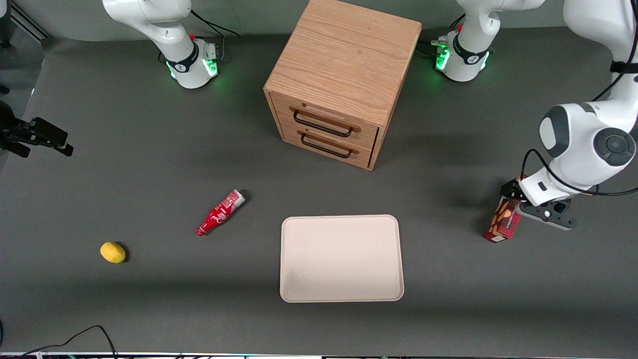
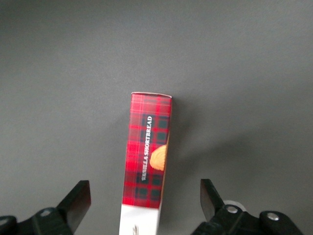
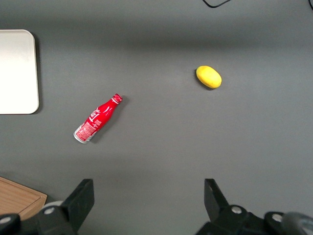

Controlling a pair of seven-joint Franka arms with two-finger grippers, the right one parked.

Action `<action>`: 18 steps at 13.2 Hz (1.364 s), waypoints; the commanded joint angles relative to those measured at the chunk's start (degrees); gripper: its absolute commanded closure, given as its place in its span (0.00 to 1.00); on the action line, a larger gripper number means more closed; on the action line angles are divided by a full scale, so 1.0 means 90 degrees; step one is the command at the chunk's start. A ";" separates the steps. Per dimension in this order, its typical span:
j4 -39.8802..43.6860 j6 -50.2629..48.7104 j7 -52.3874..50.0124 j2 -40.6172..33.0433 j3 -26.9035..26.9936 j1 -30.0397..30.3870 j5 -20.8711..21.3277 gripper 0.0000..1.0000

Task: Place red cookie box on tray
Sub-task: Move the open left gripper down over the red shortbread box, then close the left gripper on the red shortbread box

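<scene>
The pincer (image 2: 145, 203) hangs over the red cookie box (image 2: 147, 159), fingers spread wide of both long edges, gripping nothing. The box lies on the table (image 1: 448, 279) toward the working arm's end, well apart from the tray (image 1: 341, 258), with bare surface between them.

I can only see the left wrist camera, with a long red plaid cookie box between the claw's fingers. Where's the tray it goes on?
Observer: The flat cream-beige tray lies mid-table, in front of a wooden two-drawer cabinet.
Kid: Is anything else red out there?
Observer: Yes, a small red bottle lies on its side beside the tray, toward the parked arm's end.
Kid: And where's my box from the tray?
Observer: The open claw straddles the red plaid cookie box toward the working arm's end of the table, apart from the tray.
</scene>
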 commanded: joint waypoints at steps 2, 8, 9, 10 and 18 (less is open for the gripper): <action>-0.0206 0.0774 0.0318 0.0422 0.0039 -0.0001 -0.0021 0.00; -0.0363 0.1049 0.0640 0.0579 0.0029 0.0252 -0.0040 0.00; -0.0421 0.1058 0.0660 0.0559 0.0029 0.0282 -0.0040 0.00; -0.0441 0.1058 0.0660 0.0559 0.0029 0.0282 -0.0040 0.00; -0.0499 0.1058 0.0660 0.0510 0.0029 0.0282 -0.0128 1.00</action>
